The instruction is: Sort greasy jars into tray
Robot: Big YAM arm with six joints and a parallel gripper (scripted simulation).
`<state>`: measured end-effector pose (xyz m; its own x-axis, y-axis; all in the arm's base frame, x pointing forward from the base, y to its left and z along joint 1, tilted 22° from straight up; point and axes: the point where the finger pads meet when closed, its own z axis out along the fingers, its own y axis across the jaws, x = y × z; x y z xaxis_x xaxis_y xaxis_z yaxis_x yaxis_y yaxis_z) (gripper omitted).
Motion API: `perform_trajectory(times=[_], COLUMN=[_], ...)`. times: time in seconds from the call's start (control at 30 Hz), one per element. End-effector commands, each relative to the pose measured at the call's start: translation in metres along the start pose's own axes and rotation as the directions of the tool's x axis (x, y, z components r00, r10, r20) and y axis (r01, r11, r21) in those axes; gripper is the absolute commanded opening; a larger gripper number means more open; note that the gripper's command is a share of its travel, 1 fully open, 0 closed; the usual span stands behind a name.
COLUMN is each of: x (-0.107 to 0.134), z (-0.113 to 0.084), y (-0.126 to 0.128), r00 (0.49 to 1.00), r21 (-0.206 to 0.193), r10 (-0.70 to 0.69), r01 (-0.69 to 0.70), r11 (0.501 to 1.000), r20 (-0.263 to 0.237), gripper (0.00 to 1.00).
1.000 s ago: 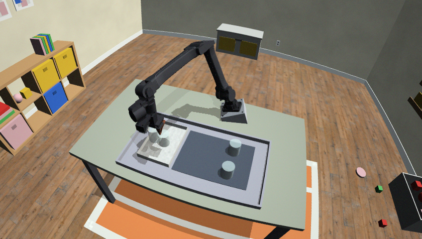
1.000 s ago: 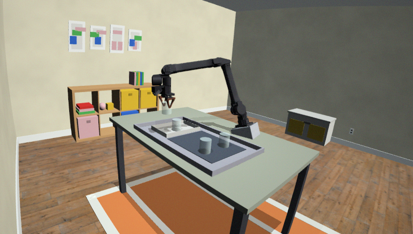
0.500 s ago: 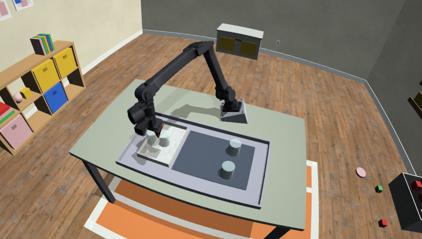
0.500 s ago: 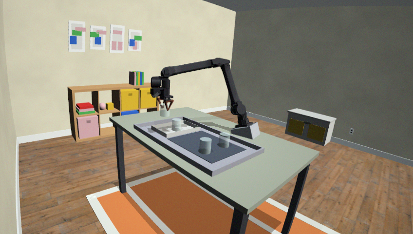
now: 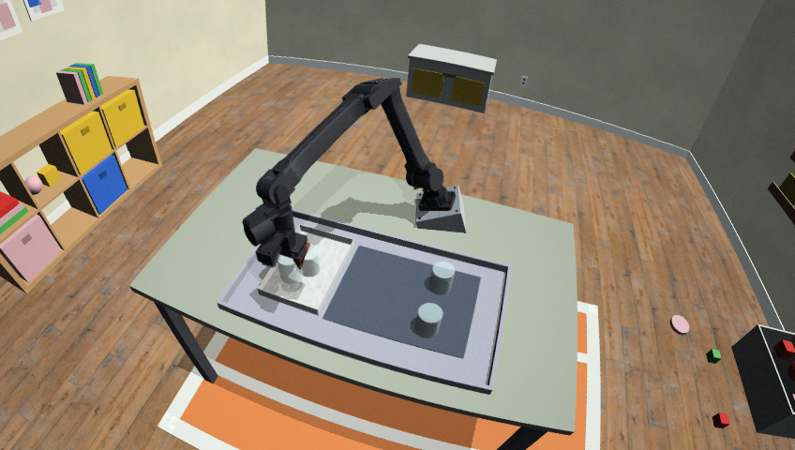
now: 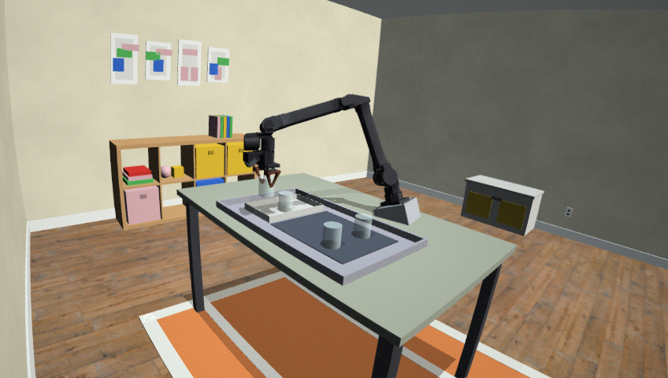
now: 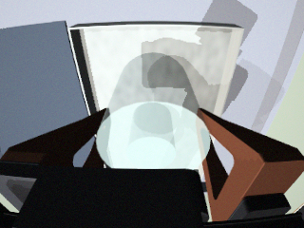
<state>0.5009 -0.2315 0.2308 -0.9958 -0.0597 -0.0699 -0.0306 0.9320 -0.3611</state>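
Note:
My gripper [image 5: 290, 257] [image 6: 267, 179] [image 7: 153, 115] is shut on a glass jar [image 5: 286, 268] [image 6: 266, 189] [image 7: 155, 142], gripped near its top. The jar hangs upright a little above the left part of the white tray [image 5: 335, 262] [image 6: 276, 217] [image 7: 108, 64]. A second jar [image 5: 310, 262] [image 6: 285, 200] stands inside the tray, just right of the held one. Two more jars [image 5: 443, 277] [image 5: 429, 319] stand on the dark grey mat [image 5: 379, 290] [image 6: 304, 229] [image 7: 32, 83]; they also show in the exterior view [image 6: 362, 225] [image 6: 332, 234].
Tray and mat lie on a lilac steel top [image 5: 490, 312] with raised dark rims, on the green table [image 5: 535, 362]. The arm's base [image 5: 441, 214] stands behind the mat. Shelves and small objects are on the floor, well away.

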Motion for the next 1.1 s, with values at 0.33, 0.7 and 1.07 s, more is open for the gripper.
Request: perform_trajectory(times=[0.33,0.7,1.07], x=[-0.005,-0.005,0.001], z=[0.029,0.037,0.048], y=[-0.005,-0.005,-0.007], r00=[1.0,1.0,1.0], r21=[0.004,0.004,0.004], r10=[-0.006,-0.006,-0.006], r01=[0.006,0.006,0.006], r11=[1.0,1.0,1.0], r20=[0.017,0.017,0.017], gripper=[0.0,0.0,0.0])
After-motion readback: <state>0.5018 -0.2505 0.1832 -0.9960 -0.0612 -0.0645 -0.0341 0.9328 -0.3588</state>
